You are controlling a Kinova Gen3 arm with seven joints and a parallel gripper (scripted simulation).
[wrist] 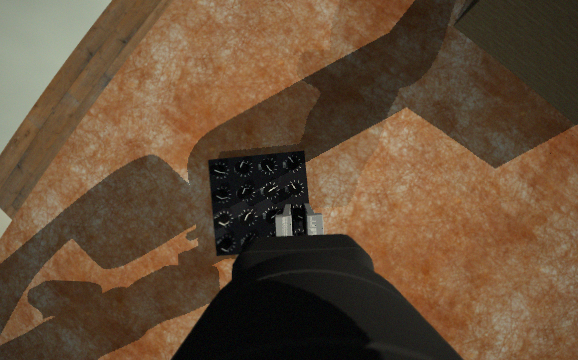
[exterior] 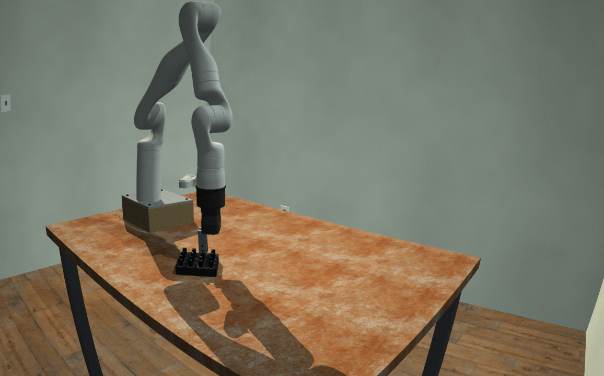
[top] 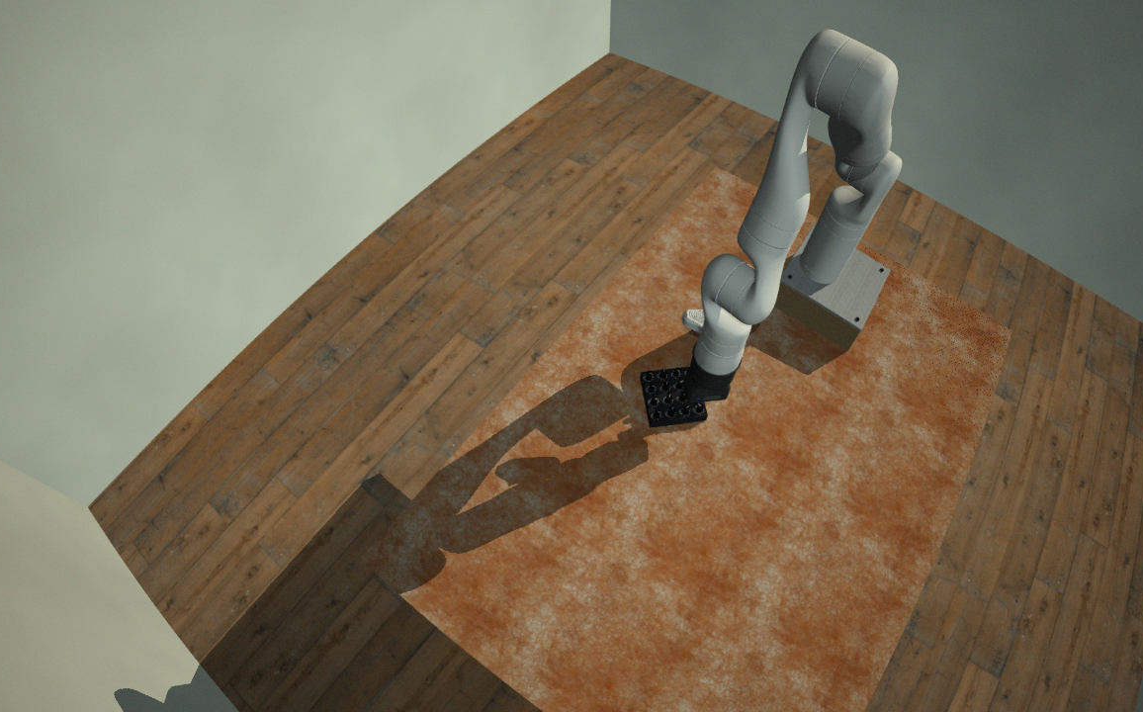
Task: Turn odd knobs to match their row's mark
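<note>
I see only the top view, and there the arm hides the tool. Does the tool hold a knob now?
Observer: Yes. In the wrist view the tool is shut on a knob, rightmost column, third row from the top of that picture.
Operator: Which name has this knob?
Observer: I cannot read it; the print is too small in every view.
Operator: Does the box stand flat?
Observer: Yes. The exterior view shows the box level on the table, with the tool pointing straight down.

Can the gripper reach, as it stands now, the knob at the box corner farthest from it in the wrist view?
Probably not at once: the gripper is shut on a knob at the knob box's near edge. Nothing blocks the far knob otherwise.
</note>
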